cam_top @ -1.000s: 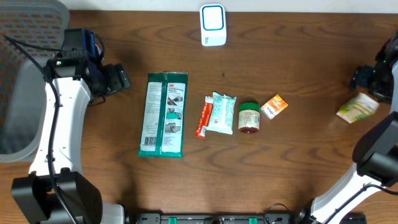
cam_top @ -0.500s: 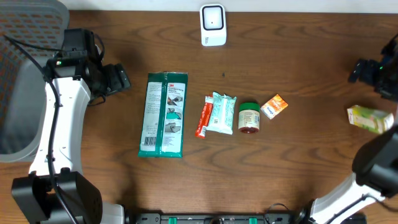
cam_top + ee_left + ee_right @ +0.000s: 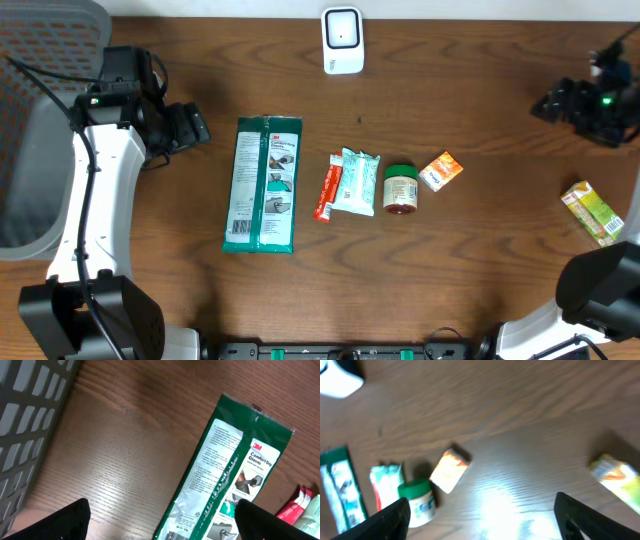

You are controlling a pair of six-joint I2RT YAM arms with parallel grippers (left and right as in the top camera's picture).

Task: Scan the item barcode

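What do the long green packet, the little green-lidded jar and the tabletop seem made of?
The long green packet looks like thin glossy plastic film, judging by its sealed end seam and sheen. The little jar may be glass or plastic, too small to tell; its green lid looks like plastic. The tabletop is dark wood or wood-look laminate, grain lines showing, with a soft shine.

open table (image 3: 500, 250) between orange box (image 3: 441, 170) and green carton (image 3: 592, 212)

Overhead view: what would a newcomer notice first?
The long green glove pack lies left of centre, with a red sachet, teal packet, green-lidded jar and orange box lined up beside it. A white scanner sits at the far edge; a green-yellow carton lies alone at the right.
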